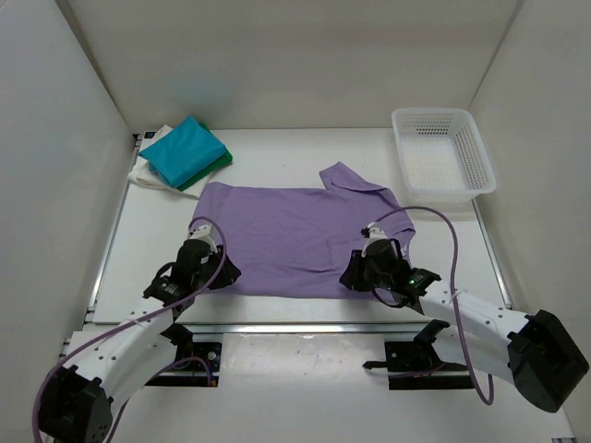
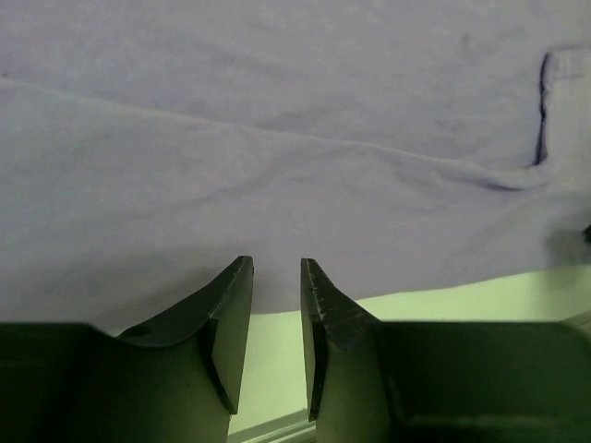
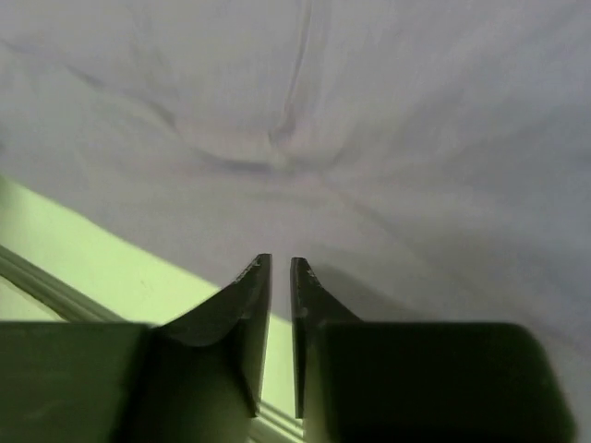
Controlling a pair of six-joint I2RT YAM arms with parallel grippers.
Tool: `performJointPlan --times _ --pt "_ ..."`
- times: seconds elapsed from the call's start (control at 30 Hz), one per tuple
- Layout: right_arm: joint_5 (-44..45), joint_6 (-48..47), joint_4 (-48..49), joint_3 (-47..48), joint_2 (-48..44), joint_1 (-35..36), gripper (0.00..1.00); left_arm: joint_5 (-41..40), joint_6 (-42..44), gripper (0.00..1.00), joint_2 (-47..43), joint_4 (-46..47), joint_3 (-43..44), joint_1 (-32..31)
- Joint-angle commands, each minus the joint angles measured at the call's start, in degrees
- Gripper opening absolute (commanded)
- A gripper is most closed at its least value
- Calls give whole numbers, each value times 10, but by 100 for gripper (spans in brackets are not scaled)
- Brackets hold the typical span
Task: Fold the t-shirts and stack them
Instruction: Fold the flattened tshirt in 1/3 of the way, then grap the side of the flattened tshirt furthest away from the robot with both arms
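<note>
The purple shirt (image 1: pixel 295 235) lies spread flat in the middle of the table (image 1: pixel 277 157), with the folded stack (image 1: pixel 185 152) at its far left corner. My left fingers (image 2: pixel 231 305) stand slightly apart at its near hem, empty. My right fingers (image 3: pixel 249 305) almost meet at the hem; I cannot tell if they grip it.

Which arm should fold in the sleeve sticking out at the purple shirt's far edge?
Right, probably: the right gripper is nearer that sleeve; the left gripper sits at the shirt's opposite end.

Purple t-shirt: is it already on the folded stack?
No, the purple t-shirt lies spread on the table beside the folded stack, not on it.
</note>
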Motion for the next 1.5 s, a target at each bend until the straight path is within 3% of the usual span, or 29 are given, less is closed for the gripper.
performJointPlan --times 0.0,0.03,0.1,0.33,0.53,0.7,0.9,1.07,1.13,1.27,1.33,1.4,1.47 --pt "50 -12 -43 20 11 52 20 -17 20 39 27 -40 36 -35" --pt "72 -21 -47 31 25 81 26 -22 20 38 43 -36 33 -57" --pt "86 -31 -59 50 51 108 27 -28 6 37 63 -15 22 -82" --pt "76 -57 -23 98 150 94 1 -8 -6 28 74 52 2 -73" --pt "80 -36 19 54 181 86 0 48 -1 25 121 63 -49 -52" --pt "94 25 -14 -9 119 135 0 69 -56 27 1 8 -109 -77" --pt "101 116 -88 -66 10 185 0 106 -88 28 -141 -113 -114 -67" --pt "96 91 -136 -45 -59 166 2 94 -60 33 -169 -143 -37 -30" --pt "80 47 -134 4 -54 113 8 106 -32 37 -102 -106 36 7" --pt "11 -53 -110 92 -7 5 14 86 -16 43 29 -24 188 12" --pt "-18 -83 -100 142 38 -32 19 67 4 45 131 -3 265 60" --pt "-29 -100 -86 173 69 -52 19 100 22 44 217 20 297 120" --pt "-34 -117 -86 202 102 -59 10 33 39 41 314 16 327 139"
